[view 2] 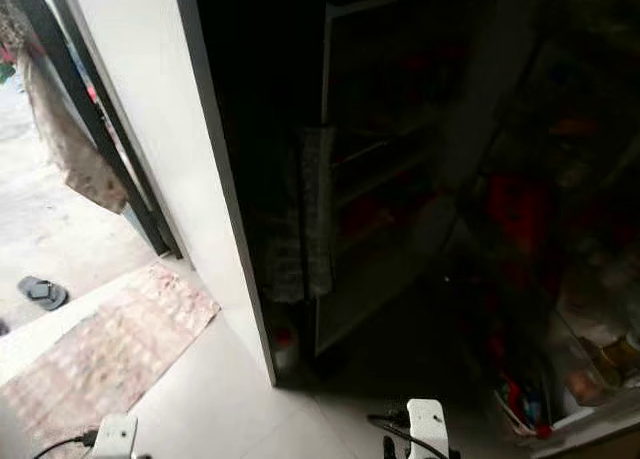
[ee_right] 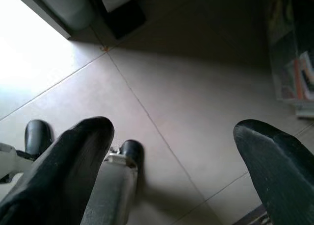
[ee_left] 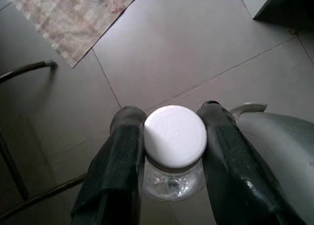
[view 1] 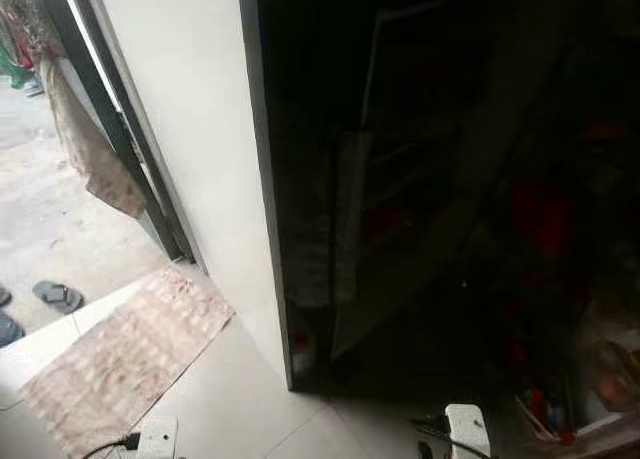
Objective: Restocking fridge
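1. My left gripper (ee_left: 171, 151) pinches a clear bottle (ee_left: 172, 181) with a white cap (ee_left: 175, 136) over the tiled floor (ee_left: 196, 48).
2. My right gripper (ee_right: 176, 151) hangs with fingers spread wide.
3. I see a dark fridge (view 1: 420, 179) ahead, a patterned mat (view 1: 120, 354) and sandal (view 1: 57, 296) to my left.

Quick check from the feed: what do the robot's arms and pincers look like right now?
Each pincer has two long, rounded black fingers, glossy on the left pincer and matte on the right pincer. In the head views the wrists end in white blocks with thin black cables.
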### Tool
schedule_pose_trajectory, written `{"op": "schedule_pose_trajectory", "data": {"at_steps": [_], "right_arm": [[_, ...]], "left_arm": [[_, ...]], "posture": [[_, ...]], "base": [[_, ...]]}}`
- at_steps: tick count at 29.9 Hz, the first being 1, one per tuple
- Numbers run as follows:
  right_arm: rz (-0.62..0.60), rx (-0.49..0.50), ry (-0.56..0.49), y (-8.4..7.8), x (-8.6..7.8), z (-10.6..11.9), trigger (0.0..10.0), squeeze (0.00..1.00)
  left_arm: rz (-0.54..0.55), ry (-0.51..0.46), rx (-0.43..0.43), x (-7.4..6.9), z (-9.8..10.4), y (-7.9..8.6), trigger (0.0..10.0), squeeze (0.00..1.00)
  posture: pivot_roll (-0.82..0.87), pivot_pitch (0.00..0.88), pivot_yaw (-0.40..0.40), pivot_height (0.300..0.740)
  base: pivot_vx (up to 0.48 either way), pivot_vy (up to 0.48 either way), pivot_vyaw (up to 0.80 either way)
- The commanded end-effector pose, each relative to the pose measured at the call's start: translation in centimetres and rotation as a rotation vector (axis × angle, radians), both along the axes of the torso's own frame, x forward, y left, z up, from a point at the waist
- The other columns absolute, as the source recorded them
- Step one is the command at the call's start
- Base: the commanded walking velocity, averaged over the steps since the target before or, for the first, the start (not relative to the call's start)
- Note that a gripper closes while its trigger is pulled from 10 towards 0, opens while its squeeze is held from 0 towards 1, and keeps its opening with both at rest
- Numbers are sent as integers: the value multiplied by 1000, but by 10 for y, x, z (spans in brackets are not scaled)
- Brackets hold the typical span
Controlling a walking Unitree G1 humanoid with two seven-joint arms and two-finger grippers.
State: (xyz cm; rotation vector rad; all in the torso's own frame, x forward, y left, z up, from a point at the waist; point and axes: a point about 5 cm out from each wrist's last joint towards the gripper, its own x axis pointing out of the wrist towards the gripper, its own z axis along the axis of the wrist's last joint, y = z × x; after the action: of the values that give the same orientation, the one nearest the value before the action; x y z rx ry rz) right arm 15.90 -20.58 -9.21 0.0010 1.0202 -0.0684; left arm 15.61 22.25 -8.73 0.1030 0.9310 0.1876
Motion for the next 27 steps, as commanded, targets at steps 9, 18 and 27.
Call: {"op": "schedule_pose_trajectory", "data": {"at_steps": [9, 18, 27], "right_arm": [[19, 25, -24, 4, 7, 3, 10000, 0], [57, 23, -30, 11, 11, 3, 10000, 0], [58, 24, -37, 15, 12, 3, 10000, 0]], "left_arm": [[-10, 34, 22, -7, -2, 7, 10000, 0], [-14, 38, 28, -8, -2, 8, 10000, 0], [-8, 41, 28, -9, -2, 9, 10000, 0]], "posture": [[43, 43, -20, 740], [42, 32, -20, 740], [43, 46, -19, 740]], "base": [[0, -283, 231], [0, -283, 0], [0, -283, 513]]}}
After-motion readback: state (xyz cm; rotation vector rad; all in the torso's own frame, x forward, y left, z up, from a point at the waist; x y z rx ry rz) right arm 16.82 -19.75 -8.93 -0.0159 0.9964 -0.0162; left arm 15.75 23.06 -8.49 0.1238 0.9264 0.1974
